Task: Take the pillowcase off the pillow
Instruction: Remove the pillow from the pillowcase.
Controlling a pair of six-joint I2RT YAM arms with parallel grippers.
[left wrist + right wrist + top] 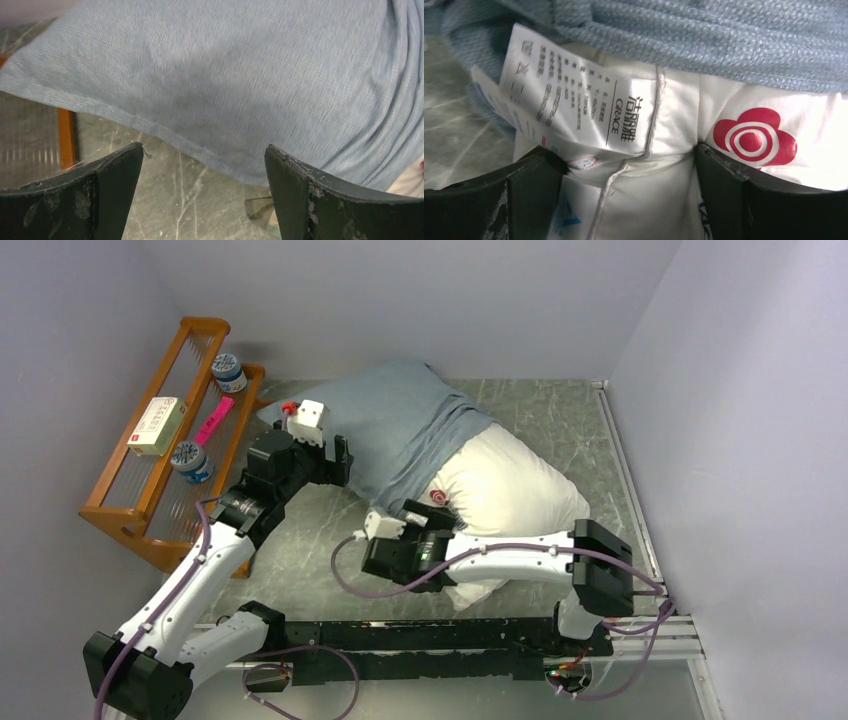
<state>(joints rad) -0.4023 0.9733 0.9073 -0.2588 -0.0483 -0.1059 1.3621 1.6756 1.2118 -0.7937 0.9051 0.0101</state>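
The grey-blue pillowcase (400, 425) covers the far left half of the white pillow (510, 490), whose near right half lies bare with its red flower logo (438, 498) showing. My left gripper (345, 462) is open at the pillowcase's left side, just short of it. In the left wrist view the hem of the pillowcase (225, 75) runs just beyond the left gripper (205, 147), with bare table between the fingers. My right gripper (428, 520) is open at the pillowcase's mouth. In the right wrist view the pillow (649, 200) and its edge tag (579, 95) fill the gap of the right gripper (621, 150), below the pillowcase (704, 40).
A wooden rack (140, 510) stands at the left, holding two jars (228, 372), a box (158, 425) and a pink item (213, 421). Its edge (66, 137) shows in the left wrist view. Walls close in the back and right. A black rail (430, 635) runs along the near edge.
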